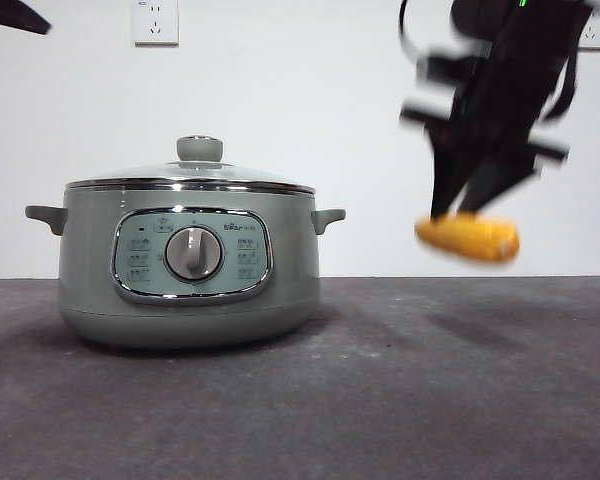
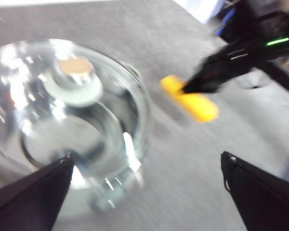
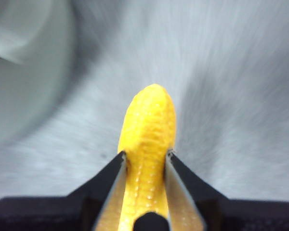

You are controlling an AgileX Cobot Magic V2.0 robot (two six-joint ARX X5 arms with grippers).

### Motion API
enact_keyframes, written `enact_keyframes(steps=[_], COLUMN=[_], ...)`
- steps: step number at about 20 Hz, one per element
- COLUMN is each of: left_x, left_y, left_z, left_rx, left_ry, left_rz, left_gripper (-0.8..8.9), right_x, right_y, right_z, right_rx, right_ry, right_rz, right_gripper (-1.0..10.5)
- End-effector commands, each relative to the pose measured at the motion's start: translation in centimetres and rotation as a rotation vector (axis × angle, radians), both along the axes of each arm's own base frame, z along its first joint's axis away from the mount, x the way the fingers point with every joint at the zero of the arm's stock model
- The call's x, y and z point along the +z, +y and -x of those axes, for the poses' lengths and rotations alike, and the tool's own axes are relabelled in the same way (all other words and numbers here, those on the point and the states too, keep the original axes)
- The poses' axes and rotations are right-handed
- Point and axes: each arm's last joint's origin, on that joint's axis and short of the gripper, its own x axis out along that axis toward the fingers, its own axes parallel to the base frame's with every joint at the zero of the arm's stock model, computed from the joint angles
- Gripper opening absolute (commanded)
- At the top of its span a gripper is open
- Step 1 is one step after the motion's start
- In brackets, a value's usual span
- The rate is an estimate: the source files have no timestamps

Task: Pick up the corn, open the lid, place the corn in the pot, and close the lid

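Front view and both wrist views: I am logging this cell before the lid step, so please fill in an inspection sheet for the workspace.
Surface: dark grey table, matte.
Job's things: pot standing on the table, lid closed on it; corn lifted clear of the table, beside the pot.
Clutter: nothing seen.
Grippers: right gripper shut on the corn; left gripper open, above the lid, holding nothing.
Cables: black cable looping at the right arm.
Surroundings: white wall with a socket.

Right gripper (image 3: 145, 166) clamped — left gripper (image 2: 147, 166) agape
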Motion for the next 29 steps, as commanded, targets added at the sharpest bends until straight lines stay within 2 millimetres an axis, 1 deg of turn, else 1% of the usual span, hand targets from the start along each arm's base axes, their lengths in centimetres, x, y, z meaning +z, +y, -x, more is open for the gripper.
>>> enact_keyframes(steps=[1,2,4,7,9,11,14,17,21,23,24,26,29], left_x=[0.4,0.6,0.7,0.3,-0.3,-1.1,-2.4,-3.4,-4.6,-4.9,-4.9,-5.1,-5.1], left_y=[-1.0,-1.8,-3.2,-5.5,-6.6,-7.2,-7.7,-8.0,-8.4,-8.5,-8.5,-8.5,-8.5], left_z=[-1.5,-2.6,-4.6,-7.9,-9.9,-11.6,-13.1,-14.2,-15.1,-15.2,-15.3,-15.4,-15.4], left_rx=[0.006,0.009,0.013,0.013,0.035,0.053,0.054,0.055,0.053,0.053,0.053,0.052,0.052], left_ry=[-0.039,-0.046,-0.061,-0.057,-0.050,-0.041,-0.026,-0.027,-0.010,-0.003,-0.001,0.004,0.001], left_rz=[-0.036,-0.055,-0.122,-0.217,-0.278,-0.329,-0.337,-0.336,-0.338,-0.341,-0.341,-0.343,-0.339], left_gripper=[6.87,6.87,6.87,6.87,6.87,6.87,6.87,6.87,6.87,6.86,6.66,5.06,3.53], right_x=[3.5,5.1,7.7,10.5,11.7,12.7,13.5,13.9,13.8,13.8,13.8,13.8,13.8], right_y=[-0.7,-1.0,-1.8,-2.9,-3.5,-4.1,-4.7,-5.0,-5.1,-5.1,-5.1,-5.1,-5.1], right_z=[2.1,3.3,5.6,8.7,10.5,12.3,14.0,15.1,15.2,15.2,15.2,15.2,15.2], right_rx=[0.008,0.013,0.023,0.024,0.025,0.033,0.043,0.043,0.043,0.044,0.044,0.045,0.046], right_ry=[-0.086,-0.127,-0.192,-0.269,-0.303,-0.326,-0.350,-0.360,-0.346,-0.345,-0.346,-0.346,-0.346], right_rz=[-0.031,-0.052,-0.088,-0.114,-0.126,-0.143,-0.161,-0.165,-0.160,-0.158,-0.157,-0.157,-0.156], right_gripper=[-0.2,-0.2,-0.2,-0.2,-0.2,-0.2,-0.2,-0.2,-0.2,-0.2,-0.2,-0.2,-0.2])
